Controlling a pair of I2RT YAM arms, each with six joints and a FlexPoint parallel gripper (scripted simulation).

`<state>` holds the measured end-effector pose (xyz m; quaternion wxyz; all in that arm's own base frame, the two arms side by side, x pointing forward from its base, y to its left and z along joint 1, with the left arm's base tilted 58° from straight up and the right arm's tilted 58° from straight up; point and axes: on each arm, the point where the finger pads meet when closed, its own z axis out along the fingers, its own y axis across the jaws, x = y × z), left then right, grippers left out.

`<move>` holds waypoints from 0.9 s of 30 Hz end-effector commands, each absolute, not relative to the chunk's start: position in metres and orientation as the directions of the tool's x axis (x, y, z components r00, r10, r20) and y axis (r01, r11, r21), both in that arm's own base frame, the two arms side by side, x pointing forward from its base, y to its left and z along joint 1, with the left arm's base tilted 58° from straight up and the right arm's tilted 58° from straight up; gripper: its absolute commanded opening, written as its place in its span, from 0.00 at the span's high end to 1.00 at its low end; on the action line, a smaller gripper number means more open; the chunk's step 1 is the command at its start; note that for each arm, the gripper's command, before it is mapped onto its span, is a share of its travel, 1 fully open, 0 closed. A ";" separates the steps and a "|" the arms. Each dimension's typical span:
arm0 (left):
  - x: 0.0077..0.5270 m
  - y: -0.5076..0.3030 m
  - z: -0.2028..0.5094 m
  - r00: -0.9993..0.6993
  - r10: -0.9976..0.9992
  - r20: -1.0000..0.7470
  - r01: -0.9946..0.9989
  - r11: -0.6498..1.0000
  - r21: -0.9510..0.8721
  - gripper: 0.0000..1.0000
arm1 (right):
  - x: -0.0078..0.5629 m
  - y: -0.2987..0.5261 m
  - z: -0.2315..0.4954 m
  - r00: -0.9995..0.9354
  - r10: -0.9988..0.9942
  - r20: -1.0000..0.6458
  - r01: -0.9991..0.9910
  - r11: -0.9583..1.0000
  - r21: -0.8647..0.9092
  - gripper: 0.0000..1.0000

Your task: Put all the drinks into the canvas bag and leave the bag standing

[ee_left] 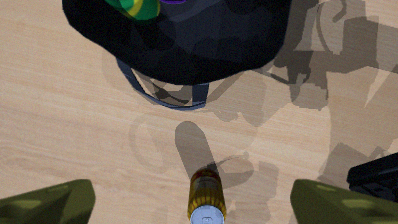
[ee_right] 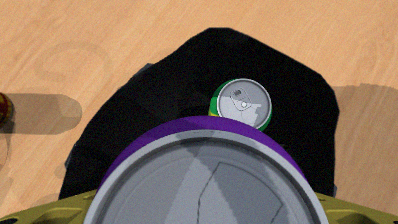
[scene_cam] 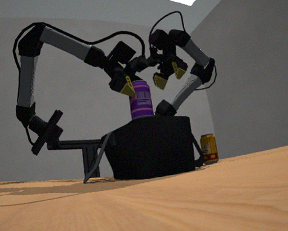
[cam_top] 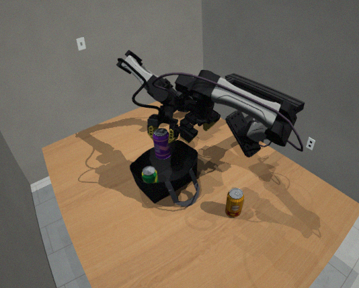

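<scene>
Gripping purple can [cam_top: 162, 145] [scene_cam: 141, 99] [ee_right: 205, 185] upright in right claw [cam_top: 161, 134] [ee_right: 202, 196], above black bag [cam_top: 144, 185] [scene_cam: 151, 149] [ee_left: 225, 45] [ee_right: 165, 95]. Green can [cam_top: 149, 175] [ee_left: 145, 10] [ee_right: 244, 104] inside bag. Left claw [scene_cam: 170, 75] [ee_left: 193, 200] open; orange can [cam_top: 234, 202] [scene_cam: 209, 149] [ee_left: 206, 195] on table [cam_top: 151, 242] [scene_cam: 144, 212] [ee_left: 60, 130] [ee_right: 50, 30], beside bag.

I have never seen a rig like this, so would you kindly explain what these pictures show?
The machine is a pair of jointed robot arms, each ending in a two-fingered hand. The top picture looks down on the scene; the exterior one looks across from low down, near table height. The other two come from cameras on the arms' wrists.

On the wooden table stand a black bag and, beside it, an orange can. A green can is inside the bag.

The right hand holds a purple can at the bag's opening. The left hand is open and holds nothing.
</scene>
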<state>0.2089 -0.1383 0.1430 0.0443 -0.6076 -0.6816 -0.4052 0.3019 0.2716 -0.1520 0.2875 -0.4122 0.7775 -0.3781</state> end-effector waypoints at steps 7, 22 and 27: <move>0.209 -0.147 0.149 -0.252 0.811 0.528 0.861 -0.061 0.505 0.00 | 0.310 0.320 -0.119 -0.441 -0.850 -0.289 -0.365 0.464 -0.807 0.33; 0.209 -0.147 0.149 -0.252 0.811 0.528 0.861 -0.061 0.505 0.00 | 0.315 0.305 -0.122 -0.459 -0.846 -0.273 -0.368 0.460 -0.808 0.33; 0.209 -0.147 0.149 -0.252 0.811 0.528 0.861 -0.061 0.505 0.00 | 0.317 0.297 -0.131 -0.464 -0.845 -0.267 -0.386 0.464 -0.797 0.33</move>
